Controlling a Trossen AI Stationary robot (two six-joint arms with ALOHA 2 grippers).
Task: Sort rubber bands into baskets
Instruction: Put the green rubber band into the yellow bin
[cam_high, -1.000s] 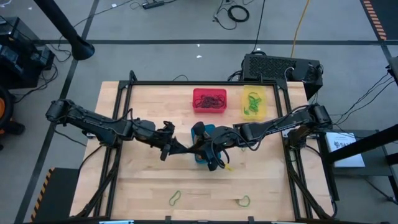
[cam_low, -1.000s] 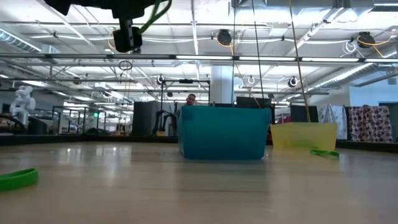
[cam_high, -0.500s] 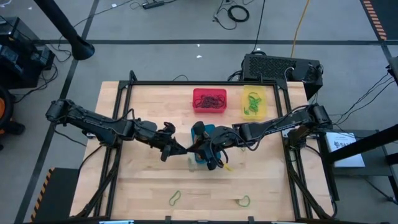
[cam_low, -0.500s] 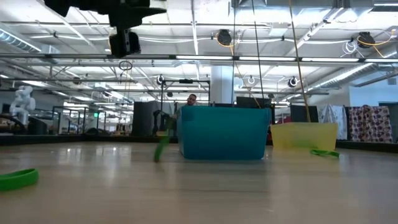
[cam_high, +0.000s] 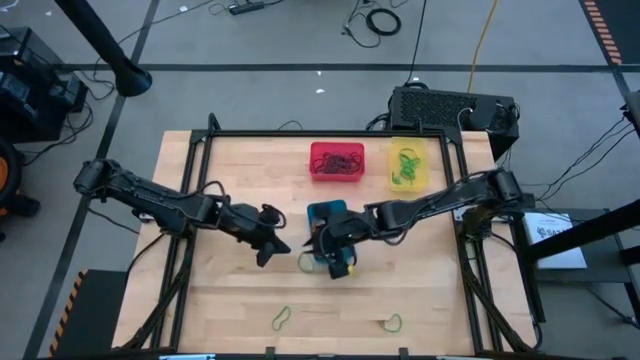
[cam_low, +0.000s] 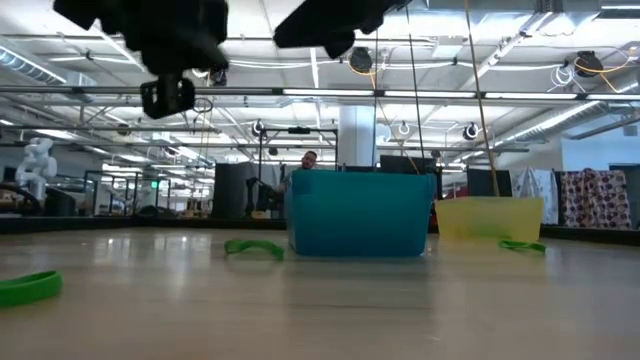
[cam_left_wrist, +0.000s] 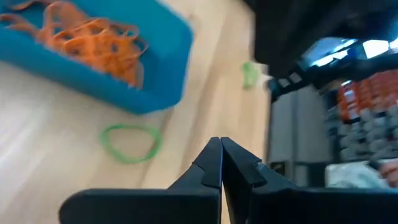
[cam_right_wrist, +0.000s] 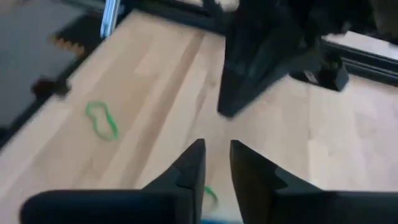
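A green band (cam_left_wrist: 130, 142) lies loose on the table just beside the blue basket (cam_high: 328, 214), the left gripper (cam_left_wrist: 221, 163) pinched together and empty above it, the right gripper (cam_right_wrist: 214, 163) slightly apart over the basket, so next comes a fresh pinch.

High view: overhead, straight down on the whole table (cam_high: 240, 310). Low view: tabletop height, level, facing the room, close to the blue basket (cam_low: 358, 213). Left wrist view faces past the left gripper (cam_left_wrist: 221, 163); right wrist view faces past the right gripper (cam_right_wrist: 214, 163). Blue basket shared by high, low and left wrist.
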